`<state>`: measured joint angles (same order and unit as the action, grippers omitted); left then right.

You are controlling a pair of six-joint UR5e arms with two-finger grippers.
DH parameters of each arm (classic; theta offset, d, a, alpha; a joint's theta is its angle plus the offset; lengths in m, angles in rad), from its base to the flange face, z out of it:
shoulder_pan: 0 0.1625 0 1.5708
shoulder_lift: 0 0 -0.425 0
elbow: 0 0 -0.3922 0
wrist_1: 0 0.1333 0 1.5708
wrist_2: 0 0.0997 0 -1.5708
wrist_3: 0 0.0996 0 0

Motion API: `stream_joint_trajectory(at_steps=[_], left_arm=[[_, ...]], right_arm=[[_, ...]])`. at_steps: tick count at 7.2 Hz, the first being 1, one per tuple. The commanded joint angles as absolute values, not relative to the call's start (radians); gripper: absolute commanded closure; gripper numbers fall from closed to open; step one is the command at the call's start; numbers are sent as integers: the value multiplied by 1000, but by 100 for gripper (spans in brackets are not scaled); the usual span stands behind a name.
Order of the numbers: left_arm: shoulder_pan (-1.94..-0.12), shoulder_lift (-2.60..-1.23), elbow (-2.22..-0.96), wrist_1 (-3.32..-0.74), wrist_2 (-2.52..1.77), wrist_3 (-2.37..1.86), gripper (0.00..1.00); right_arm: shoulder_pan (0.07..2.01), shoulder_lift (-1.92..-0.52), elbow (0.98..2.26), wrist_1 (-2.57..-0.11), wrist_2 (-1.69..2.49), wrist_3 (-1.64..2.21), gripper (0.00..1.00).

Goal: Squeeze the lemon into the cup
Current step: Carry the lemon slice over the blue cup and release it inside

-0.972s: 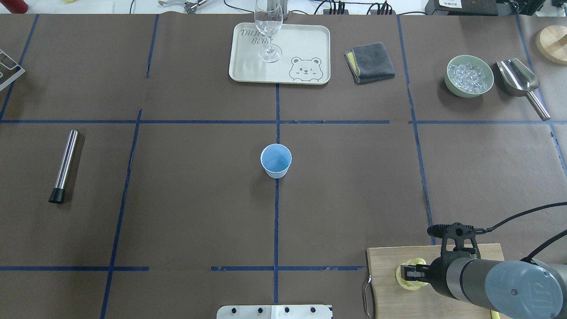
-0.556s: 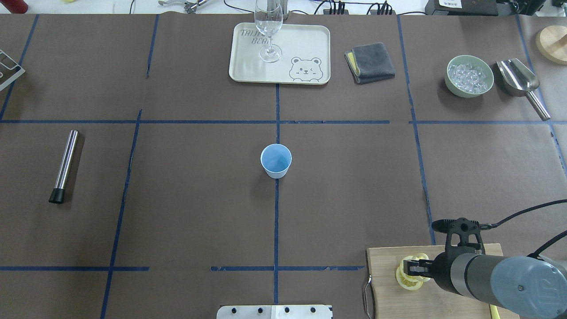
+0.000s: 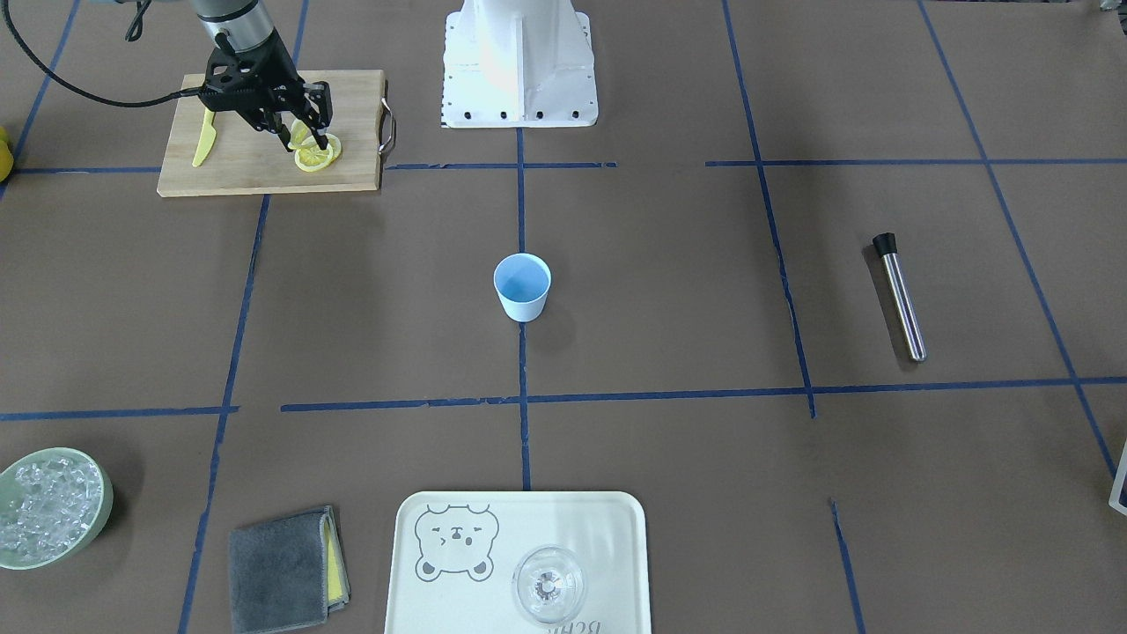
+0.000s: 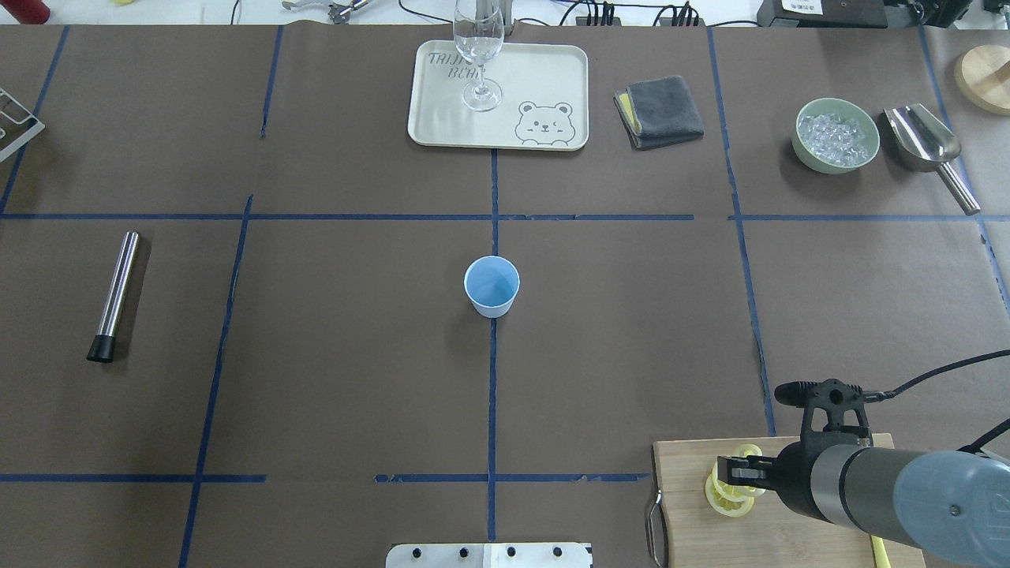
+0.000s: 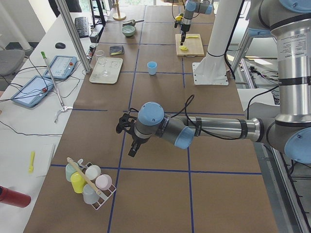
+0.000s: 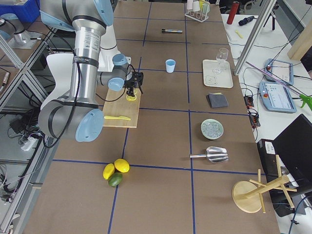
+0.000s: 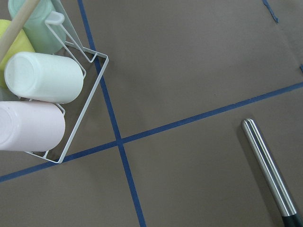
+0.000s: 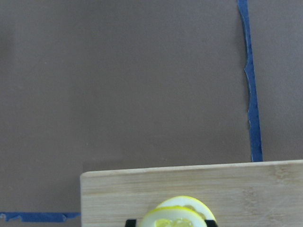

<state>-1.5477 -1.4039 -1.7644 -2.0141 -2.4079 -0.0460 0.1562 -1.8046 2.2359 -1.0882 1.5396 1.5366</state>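
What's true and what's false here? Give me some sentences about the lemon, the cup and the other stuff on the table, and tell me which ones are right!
1. The right gripper is pinching the lemon above the wooden board. True.
2. The cup stands upright. True.
3. The lemon is right over the cup. False: the cup stands far off, mid-table.
4. The wine glass stands on the bear tray. True.
5. The bowl of ice sits on the tray. False: it is on the table, beside the metal scoop.
6. The yellow knife lies in the cup. False: it lies on the board.
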Motion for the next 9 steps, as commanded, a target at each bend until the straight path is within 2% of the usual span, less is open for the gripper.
stream_joint_trajectory(at_steps=[1, 3, 4, 6, 7, 9], left_arm=[[-1548, -1404, -1763, -2014, -2408, -46, 0], [-1548, -1402, -1761, -2014, -2408, -46, 0], [-1548, -1402, -1759, -2014, -2407, -46, 0], [-1548, -1402, -1756, -2014, -2407, -46, 0], [-1548, -1404, -1750, -2016, -2407, -45, 0], [-1548, -1402, -1750, -2016, -2407, -44, 0]], right_arm=[[207, -1742, 2247, -1089, 1554, 1536, 44], [257, -1578, 2195, -1129, 1555, 1536, 42], [300, -1428, 2156, -1250, 1560, 1537, 42], [379, -1147, 2007, -1386, 1589, 1569, 39], [412, -1000, 1873, -1390, 1607, 1638, 39], [437, -898, 1770, -1388, 1615, 1670, 39]])
